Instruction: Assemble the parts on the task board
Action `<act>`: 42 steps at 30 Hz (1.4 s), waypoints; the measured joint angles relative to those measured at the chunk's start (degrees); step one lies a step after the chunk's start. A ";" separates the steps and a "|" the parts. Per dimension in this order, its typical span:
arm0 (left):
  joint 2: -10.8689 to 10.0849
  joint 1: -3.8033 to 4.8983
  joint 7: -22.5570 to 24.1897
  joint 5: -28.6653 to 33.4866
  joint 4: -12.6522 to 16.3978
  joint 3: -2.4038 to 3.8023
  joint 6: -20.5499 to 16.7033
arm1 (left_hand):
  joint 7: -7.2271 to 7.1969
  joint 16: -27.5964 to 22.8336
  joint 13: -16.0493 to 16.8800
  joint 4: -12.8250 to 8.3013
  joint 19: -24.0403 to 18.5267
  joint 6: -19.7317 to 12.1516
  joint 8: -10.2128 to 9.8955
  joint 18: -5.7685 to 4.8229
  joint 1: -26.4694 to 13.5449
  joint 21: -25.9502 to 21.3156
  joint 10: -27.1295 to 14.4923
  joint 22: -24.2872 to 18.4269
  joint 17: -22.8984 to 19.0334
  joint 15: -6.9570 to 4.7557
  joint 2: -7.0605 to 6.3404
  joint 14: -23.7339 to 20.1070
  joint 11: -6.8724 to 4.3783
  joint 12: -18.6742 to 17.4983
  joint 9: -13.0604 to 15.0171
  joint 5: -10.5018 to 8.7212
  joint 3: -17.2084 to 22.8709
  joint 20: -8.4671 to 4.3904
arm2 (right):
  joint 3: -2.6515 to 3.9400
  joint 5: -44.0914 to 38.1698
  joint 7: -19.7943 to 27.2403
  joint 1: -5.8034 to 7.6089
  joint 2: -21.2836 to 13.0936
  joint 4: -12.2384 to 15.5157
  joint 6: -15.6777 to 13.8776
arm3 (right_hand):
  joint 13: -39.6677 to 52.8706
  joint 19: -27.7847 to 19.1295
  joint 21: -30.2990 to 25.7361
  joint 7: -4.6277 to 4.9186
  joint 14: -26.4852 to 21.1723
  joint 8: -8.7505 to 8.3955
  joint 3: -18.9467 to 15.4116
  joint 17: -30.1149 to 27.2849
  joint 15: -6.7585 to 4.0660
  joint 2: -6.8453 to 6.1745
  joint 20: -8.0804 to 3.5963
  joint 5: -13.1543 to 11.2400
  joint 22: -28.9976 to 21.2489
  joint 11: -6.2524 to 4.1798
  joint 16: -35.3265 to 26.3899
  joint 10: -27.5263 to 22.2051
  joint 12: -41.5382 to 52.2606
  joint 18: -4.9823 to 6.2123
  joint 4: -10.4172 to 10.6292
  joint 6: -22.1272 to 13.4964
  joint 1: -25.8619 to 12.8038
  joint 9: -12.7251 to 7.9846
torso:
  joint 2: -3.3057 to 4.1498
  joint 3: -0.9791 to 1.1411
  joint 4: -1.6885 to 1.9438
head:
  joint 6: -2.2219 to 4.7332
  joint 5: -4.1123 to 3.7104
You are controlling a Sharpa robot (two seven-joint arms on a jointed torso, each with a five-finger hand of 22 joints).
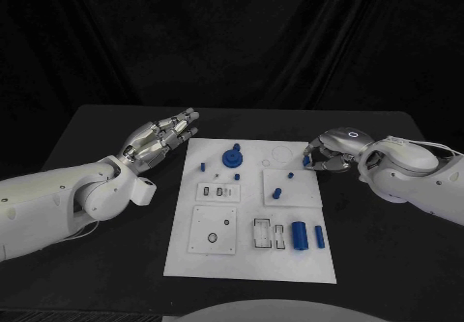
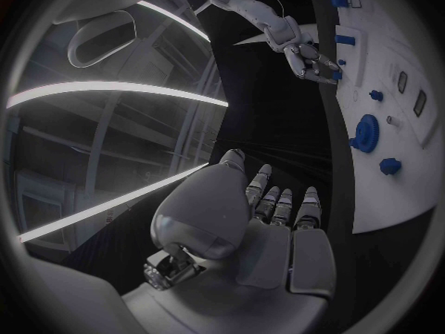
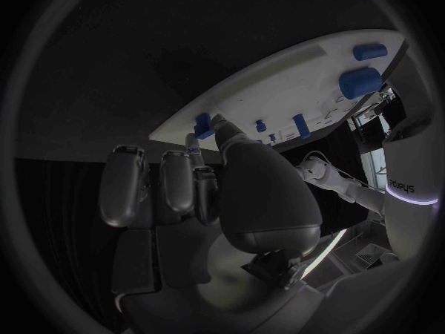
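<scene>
The task board (image 1: 249,268) looked like smooth, matt white plastic. The parts on it, among them a gear (image 1: 232,158) and two cylinders (image 1: 300,235), seemed matt blue plastic. The table (image 1: 106,134) had a dull black, even surface. Both hands, left (image 1: 159,142) and right (image 1: 332,149), showed glossy silver metal-like shells, and the arm (image 1: 58,201) casings were smooth white plastic.

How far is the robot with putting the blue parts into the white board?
Some parts seem placed: the blue gear and a few small pegs stand on the white board. In hand: the right hand pinches a small blue part at the board's right edge. The left hand hovers open beside the board, holding nothing. Left: two blue cylinders lie loose, and the slots next to them look unfilled.
</scene>
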 measured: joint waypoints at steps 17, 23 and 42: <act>0.03 -0.02 0.00 0.01 -0.09 0.00 0.35 | 0.00 0.00 -0.01 0.00 0.00 0.00 0.00 0.00 0.00 0.00 0.00 0.00 0.03 0.00 0.00 0.00 0.00 0.00 -0.01 0.00 0.00 0.00 | 0.00 -0.02 0.08 -0.81 0.86 -1.12 -0.94 | 0.00 0.00 -1.46 -0.44 0.00 4.70 1.25 -0.65 0.00 1.33 0.00 5.56 -0.01 0.00 0.51 0.00 -0.22 0.01 -1.88 1.98 2.18 3.72 | 0.01 -0.02 -0.01 | -0.16 0.18; 0.04 -0.04 0.00 0.01 -0.11 0.00 0.41 | 0.00 0.00 -0.01 0.00 0.00 0.00 0.00 0.00 0.00 0.00 0.00 0.00 0.03 0.00 0.00 0.00 0.00 0.00 -0.01 0.00 0.00 0.00 | 0.00 -0.02 0.38 -0.85 0.58 -0.47 -3.21 | 0.00 0.00 -1.46 -0.46 0.00 7.02 1.68 -0.84 0.00 1.67 0.00 7.99 0.04 0.00 0.86 0.00 -0.22 0.00 -2.48 2.59 2.56 5.40 | 0.00 -0.02 0.00 | -0.18 0.28; 0.08 -0.11 0.00 0.01 -0.12 -0.01 0.68 | 0.00 0.00 -0.01 0.16 0.00 0.00 0.00 0.00 0.00 0.00 0.20 0.00 -0.01 0.00 0.00 0.00 0.21 0.00 -0.02 0.00 0.16 0.00 | 0.02 0.78 0.51 1.43 1.22 11.52 -8.76 | 0.00 0.00 -1.46 0.15 0.00 9.19 3.27 -1.07 0.00 1.16 0.00 16.88 0.03 0.01 2.00 0.00 0.00 0.01 -3.86 1.77 3.21 5.42 | -0.01 0.03 -0.10 | -0.55 0.60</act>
